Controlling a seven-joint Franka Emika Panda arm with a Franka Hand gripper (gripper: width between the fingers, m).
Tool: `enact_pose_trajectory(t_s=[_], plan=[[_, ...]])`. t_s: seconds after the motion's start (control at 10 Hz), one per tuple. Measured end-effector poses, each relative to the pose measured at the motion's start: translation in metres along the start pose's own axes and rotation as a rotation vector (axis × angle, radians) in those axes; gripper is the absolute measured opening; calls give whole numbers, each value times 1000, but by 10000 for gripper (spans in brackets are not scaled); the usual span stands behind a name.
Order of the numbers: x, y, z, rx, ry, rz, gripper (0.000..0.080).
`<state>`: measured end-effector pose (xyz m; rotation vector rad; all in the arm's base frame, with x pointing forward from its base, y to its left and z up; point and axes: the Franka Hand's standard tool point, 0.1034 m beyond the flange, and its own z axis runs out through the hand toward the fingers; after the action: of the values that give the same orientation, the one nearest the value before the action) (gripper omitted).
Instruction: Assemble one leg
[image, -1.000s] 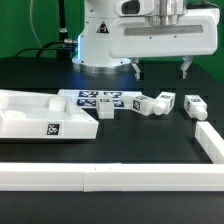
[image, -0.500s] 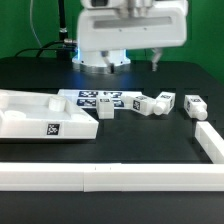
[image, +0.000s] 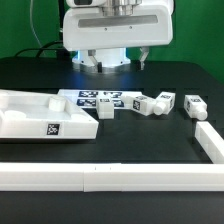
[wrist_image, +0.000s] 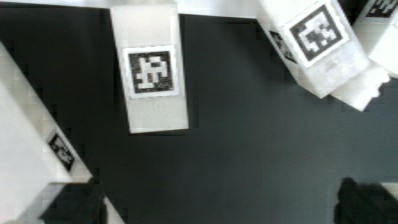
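Note:
Several white legs with black-and-white tags lie in a row on the black table: one (image: 108, 108) by the marker board, a pair (image: 152, 104) in the middle, and one (image: 194, 107) toward the exterior view's right. My gripper (image: 123, 60) hangs high above the table in front of them, open and empty. In the wrist view, the gripper (wrist_image: 219, 205) shows its dark fingertips (wrist_image: 71, 205) wide apart with only black table between them. Well below it, one long tagged leg (wrist_image: 155, 75) and a second tagged leg (wrist_image: 324, 45) are in sight.
The large flat white panel (image: 20, 125) with round sockets lies at the exterior view's left; its edge also shows in the wrist view (wrist_image: 45, 135). The marker board (image: 98, 98) lies behind the legs. A white rail (image: 110, 177) runs along the front and up the right side (image: 214, 143).
My gripper has moved toward the exterior view's left, staying high and open. The legs and panel have not moved.

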<state>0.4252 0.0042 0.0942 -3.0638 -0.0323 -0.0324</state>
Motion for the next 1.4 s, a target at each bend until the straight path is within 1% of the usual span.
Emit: enact_pose_trajectory(t_s=[0.2,0.3,0.4,0.5,0.8,0.9,1.1,1.2,1.3,1.4], plan=[[1,25,-4,-32,-3,98,649],[-1,39,-3,-38,5,205,649],[-7,52,2,-45,21,321,649],[-11,61,2,-23,23,316,649],[-10,60,2,-24,22,287,649],[-11,67,2,-26,21,198,649],[-14,121,1,-50,9,151,649],[-11,136,0,-68,22,116,649],[-14,150,-1,-82,33,74,649],[-17,158,-2,-64,9,-45,649]])
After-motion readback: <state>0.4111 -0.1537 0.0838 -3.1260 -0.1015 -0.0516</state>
